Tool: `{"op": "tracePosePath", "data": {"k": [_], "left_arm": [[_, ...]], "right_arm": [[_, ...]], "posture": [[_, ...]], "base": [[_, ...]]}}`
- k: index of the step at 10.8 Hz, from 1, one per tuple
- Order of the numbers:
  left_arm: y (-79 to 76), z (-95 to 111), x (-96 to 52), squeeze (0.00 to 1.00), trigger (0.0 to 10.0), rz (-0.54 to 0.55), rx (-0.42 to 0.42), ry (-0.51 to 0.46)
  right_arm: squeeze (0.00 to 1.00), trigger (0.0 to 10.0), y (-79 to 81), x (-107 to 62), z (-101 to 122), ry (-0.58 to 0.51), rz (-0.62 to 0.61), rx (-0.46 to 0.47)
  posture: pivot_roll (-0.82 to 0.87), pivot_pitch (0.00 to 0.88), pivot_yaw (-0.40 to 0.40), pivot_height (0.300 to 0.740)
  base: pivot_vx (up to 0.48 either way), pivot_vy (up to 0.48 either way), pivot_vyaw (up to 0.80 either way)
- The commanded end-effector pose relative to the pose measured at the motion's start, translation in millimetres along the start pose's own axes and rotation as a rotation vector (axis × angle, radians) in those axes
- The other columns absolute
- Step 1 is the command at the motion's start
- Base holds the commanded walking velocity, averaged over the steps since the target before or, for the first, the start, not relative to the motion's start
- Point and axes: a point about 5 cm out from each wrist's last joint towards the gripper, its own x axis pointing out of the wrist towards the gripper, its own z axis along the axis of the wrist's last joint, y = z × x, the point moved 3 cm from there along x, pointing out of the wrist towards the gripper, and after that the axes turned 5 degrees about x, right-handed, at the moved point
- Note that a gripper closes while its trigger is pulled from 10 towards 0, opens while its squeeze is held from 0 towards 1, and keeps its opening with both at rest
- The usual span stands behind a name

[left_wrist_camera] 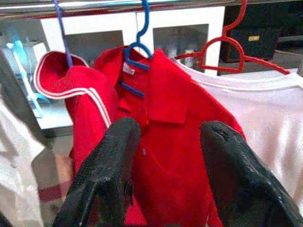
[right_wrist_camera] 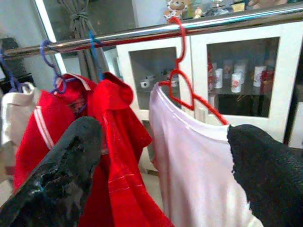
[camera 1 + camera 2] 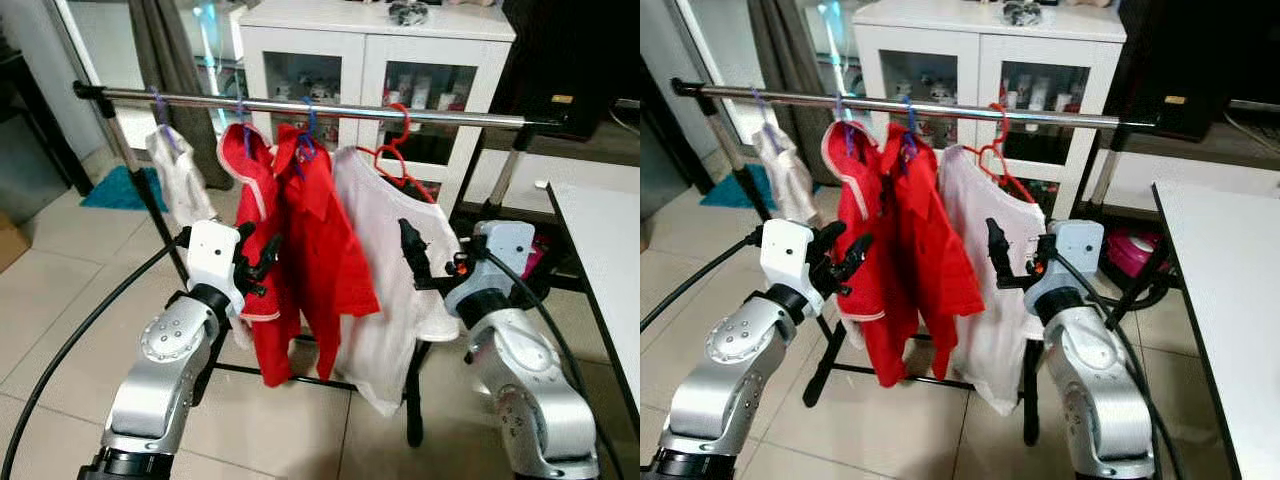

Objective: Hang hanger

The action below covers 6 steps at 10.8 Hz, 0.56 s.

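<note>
Left eye view: red hanger (image 3: 398, 150) on rail (image 3: 330, 107), both pincers (image 3: 262, 262) (image 3: 418, 258) empty, agape.

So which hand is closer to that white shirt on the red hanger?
The right hand: it is in front of the white shirt. The left hand is further off, in front of the red shirts.

Four garments on rail (image 3: 300, 105); cabinet (image 3: 375, 60) behind rail; table (image 3: 610, 250) right of it
</note>
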Motion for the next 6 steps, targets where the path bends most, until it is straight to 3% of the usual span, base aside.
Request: {"op": "tracePosePath", "data": {"k": [1, 6], "left_arm": [[4.9, 2.1, 0.5, 0.0, 10.0, 0.013, 0.004, 0.001], [6.4, 4.9, 1.3, 0.0, 10.0, 0.015, -0.004, -0.009]], "right_arm": [[0.0, 10.0, 0.7, 1.5, -0.9, -0.001, -0.002, -0.005], [0.0, 10.0, 1.1, 2.0, 1.1, -0.012, -0.004, -0.011]], "posture": [[-0.1, 0.0, 0.034, 0.74], [-0.1, 0.0, 0.033, 0.74]], "base": [[0.0, 0.0, 0.0], [0.0, 0.0, 0.0]]}}
